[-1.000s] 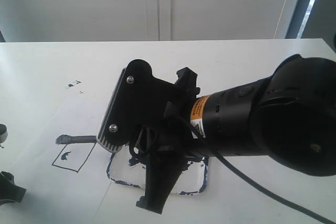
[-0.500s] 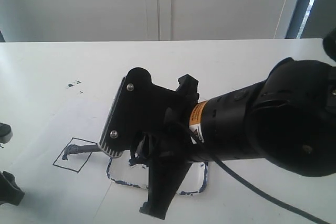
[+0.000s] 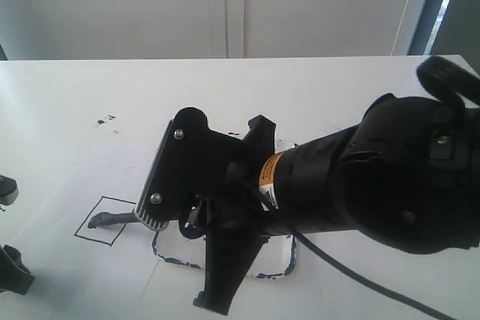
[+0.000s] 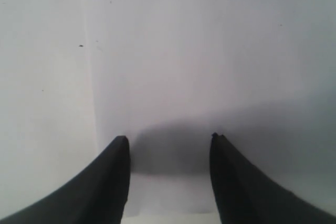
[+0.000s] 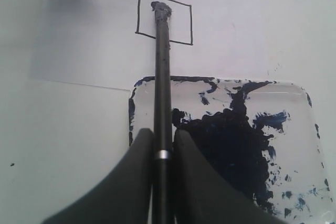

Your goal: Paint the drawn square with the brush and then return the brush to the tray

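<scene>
The drawn square (image 5: 178,24) is a thin black outline on white paper, mostly blank inside. The brush (image 5: 161,77), a long black stick, runs from my right gripper (image 5: 163,132) over the tray's edge to the square. Its dark wet tip (image 5: 160,10) rests just inside the outline. The right gripper is shut on the brush shaft near a silver ring. In the exterior view the brush tip (image 3: 96,222) lies in the square (image 3: 114,233), left of the tray (image 3: 176,262). My left gripper (image 4: 168,139) stands open over bare paper, holding nothing.
The tray (image 5: 294,145) carries a large dark blue blot and splatters. The right arm's bulky black body (image 3: 375,177) and its cable (image 3: 360,269) hang over the tray. Small paint specks (image 3: 105,120) mark the table beyond the paper (image 3: 75,177).
The brush tip has come from just beyond the square's far edge down into the square. The right arm has shifted slightly left and lower. The left gripper has not visibly moved.
</scene>
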Controlling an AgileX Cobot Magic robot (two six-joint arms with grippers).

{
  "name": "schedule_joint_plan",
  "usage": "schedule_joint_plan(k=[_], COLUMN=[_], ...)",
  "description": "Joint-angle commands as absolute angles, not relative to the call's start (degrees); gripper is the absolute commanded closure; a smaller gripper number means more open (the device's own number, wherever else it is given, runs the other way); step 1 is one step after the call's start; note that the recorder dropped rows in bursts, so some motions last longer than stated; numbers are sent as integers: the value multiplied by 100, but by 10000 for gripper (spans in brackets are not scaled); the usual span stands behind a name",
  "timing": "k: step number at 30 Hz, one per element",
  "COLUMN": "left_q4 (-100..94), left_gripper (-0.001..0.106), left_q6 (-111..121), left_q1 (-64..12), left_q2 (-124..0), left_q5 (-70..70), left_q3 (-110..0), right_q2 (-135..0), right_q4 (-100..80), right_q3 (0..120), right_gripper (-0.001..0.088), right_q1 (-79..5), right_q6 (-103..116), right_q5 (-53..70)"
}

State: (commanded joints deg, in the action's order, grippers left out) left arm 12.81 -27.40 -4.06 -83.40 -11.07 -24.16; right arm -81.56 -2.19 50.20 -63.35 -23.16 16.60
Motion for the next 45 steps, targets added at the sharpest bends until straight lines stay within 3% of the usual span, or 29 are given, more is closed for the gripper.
schedule_joint_plan(k=[45], left_q4=[1292], left_gripper=[534], left_q6=[-2699], left_q1=[-406], left_q2=[-8340], left_q5=[-1034], left_q3=[-2416], right_q2=[-8142], right_q4=[-228], right_q3=[5020], right_gripper=[868], right_q1=[-6063], right_q6=[-2224], right_q5=[1632])
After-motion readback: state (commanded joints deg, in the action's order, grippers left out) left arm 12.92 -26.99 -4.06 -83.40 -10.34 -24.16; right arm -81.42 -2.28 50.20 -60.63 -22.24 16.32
